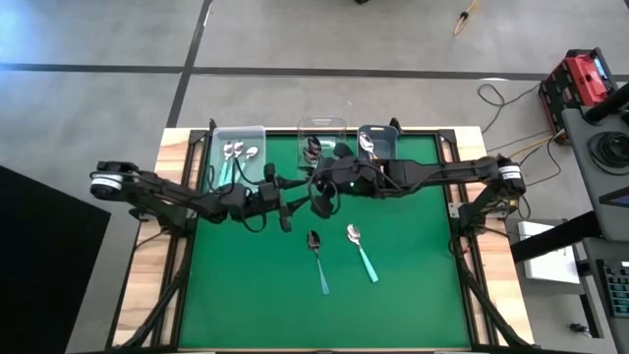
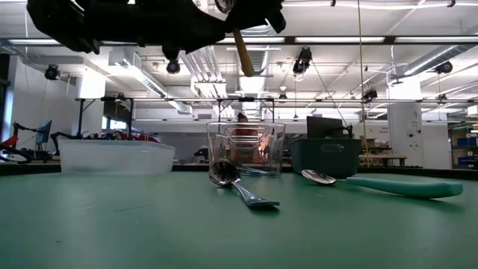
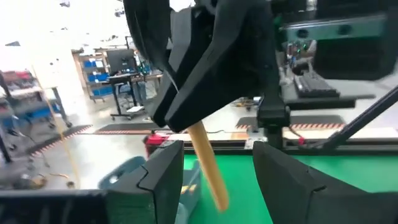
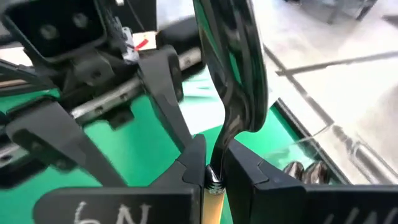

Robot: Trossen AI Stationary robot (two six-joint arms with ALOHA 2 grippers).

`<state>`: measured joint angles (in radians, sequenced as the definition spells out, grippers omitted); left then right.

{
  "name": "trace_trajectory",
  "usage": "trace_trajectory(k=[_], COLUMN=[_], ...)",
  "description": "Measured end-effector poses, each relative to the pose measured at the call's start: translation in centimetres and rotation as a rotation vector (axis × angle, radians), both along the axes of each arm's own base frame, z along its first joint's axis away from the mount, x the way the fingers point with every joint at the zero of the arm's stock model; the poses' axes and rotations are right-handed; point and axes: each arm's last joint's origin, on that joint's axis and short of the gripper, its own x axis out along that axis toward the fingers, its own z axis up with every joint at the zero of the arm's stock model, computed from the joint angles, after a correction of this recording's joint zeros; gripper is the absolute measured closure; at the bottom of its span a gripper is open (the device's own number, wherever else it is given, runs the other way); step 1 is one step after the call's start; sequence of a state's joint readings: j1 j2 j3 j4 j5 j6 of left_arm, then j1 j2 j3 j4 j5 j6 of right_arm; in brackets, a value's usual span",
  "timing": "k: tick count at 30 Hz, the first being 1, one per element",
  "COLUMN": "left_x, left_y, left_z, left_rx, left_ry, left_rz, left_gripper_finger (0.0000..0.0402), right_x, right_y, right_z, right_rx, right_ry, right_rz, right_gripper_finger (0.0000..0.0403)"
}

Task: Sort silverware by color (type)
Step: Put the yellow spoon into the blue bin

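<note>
The right gripper (image 4: 211, 171) pinches the orange-handled spoon (image 4: 231, 81) at its neck, above the tabletop (image 1: 413, 295). The left gripper (image 3: 214, 177) stands wide around the handle. That thin hold may swivel, dropping the spoon short of a bin.

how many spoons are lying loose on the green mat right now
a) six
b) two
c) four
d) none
b: the high view shows just two on the mat, a dark-bowled spoon with a blue-teal handle and a silver-bowled spoon with a mint-teal handle, lying side by side in front of the bins.

Two spoons (image 1: 339, 254) before three bins (image 1: 314, 139)
</note>
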<state>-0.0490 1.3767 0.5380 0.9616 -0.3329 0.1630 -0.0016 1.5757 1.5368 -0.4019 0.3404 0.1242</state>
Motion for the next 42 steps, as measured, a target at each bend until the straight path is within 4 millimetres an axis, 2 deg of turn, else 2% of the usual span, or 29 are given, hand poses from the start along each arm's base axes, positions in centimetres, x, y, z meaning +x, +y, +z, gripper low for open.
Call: trace_trajectory(k=[5, 13, 21, 27, 38, 42], left_x=[-2.1, -7.0, -10.2, -11.1, -11.7, -11.7], left_y=[0.4, 2.0, 2.9, 2.9, 3.0, 3.0], left_z=[1.3, 2.4, 3.0, 3.3, 3.2, 3.2], left_rx=[0.090, 0.151, 0.178, 0.188, 0.176, 0.176], left_ry=[-0.004, -0.097, -0.161, -0.176, -0.131, -0.125], left_rz=[0.091, 0.232, 0.303, 0.311, 0.366, 0.365], left_gripper_finger=[0.0226, 0.0226, 0.0226, 0.0226, 0.0226, 0.0226], right_x=[-0.2, -1.2, -2.6, -4.1, -8.3, -9.4], right_y=[-1.6, -4.8, -8.9, -11.8, -16.2, -17.6], right_z=[1.4, 3.8, 4.5, 3.7, 1.7, 0.9], right_rx=[0.000, 0.020, 0.142, 0.212, 0.328, 0.416], right_ry=[0.003, 0.021, 0.033, 0.117, 0.355, 0.378], right_rz=[-0.034, -0.129, -0.174, -0.236, -0.405, -0.343], right_gripper_finger=[0.0379, 0.0379, 0.0379, 0.0379, 0.0379, 0.0379])
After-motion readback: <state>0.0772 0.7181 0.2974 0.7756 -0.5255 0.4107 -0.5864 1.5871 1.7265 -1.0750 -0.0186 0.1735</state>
